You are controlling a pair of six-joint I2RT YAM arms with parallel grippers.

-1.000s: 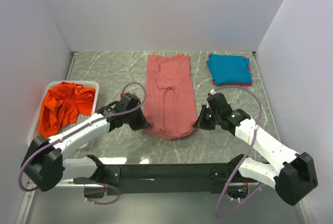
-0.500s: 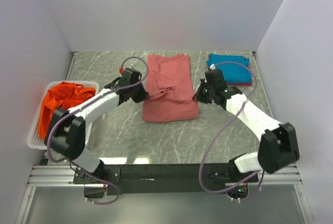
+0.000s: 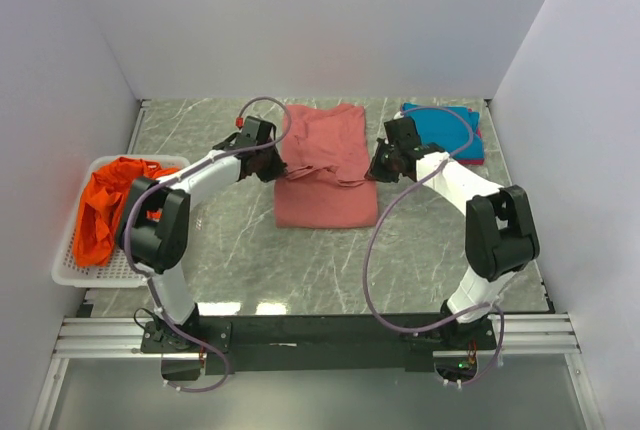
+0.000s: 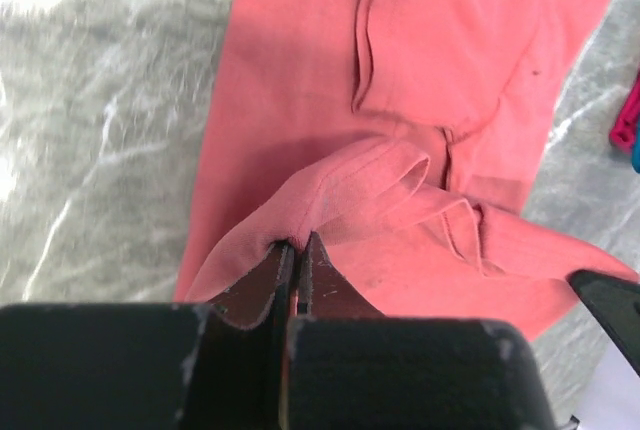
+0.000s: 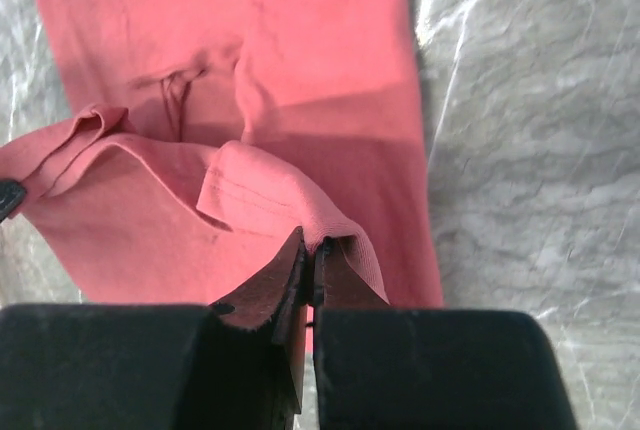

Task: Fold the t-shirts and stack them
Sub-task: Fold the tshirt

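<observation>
- Nearest the arm bases, the salmon-red t-shirt [image 3: 327,190] lies on the table [image 3: 220,250] with its near part doubled over. That near crease looks loose. Too strong a pull toward the far wall could drag the whole shirt across the marble instead of laying the flap down.
- Off to the near left, the orange t-shirt [image 3: 108,208] sits crumpled in the white basket [image 3: 62,268], well apart from the work. It poses no hazard at this step.
- At mid-table, the left gripper [image 4: 298,246] is pressed together on a thin pinch of the salmon hem. The right gripper [image 5: 312,250] is clamped the same way on the opposite corner. Each bite sits at the very edge of the cloth, so one side could slip free and the flap would drop skewed.
- Between the two pinches, the lifted hem sags and curls over on itself in both wrist views. Let go like this, it would likely trap a wrinkle underneath and leave a lumpy fold. If the arms travel unevenly, the edge would land crooked.
- Farther off, the shirt's far end lies flat toward the back wall. Carrying the hem too far would overshoot it or ruck it up.
- At the far right, the teal t-shirt [image 3: 445,135] lies folded on the magenta t-shirt [image 4: 625,122], just beside the right wrist. The right arm's cable [image 3: 440,110] crosses over the pile in the top view. A sideways swing of the wrist or that loop could brush the finished stack and knock it askew.
</observation>
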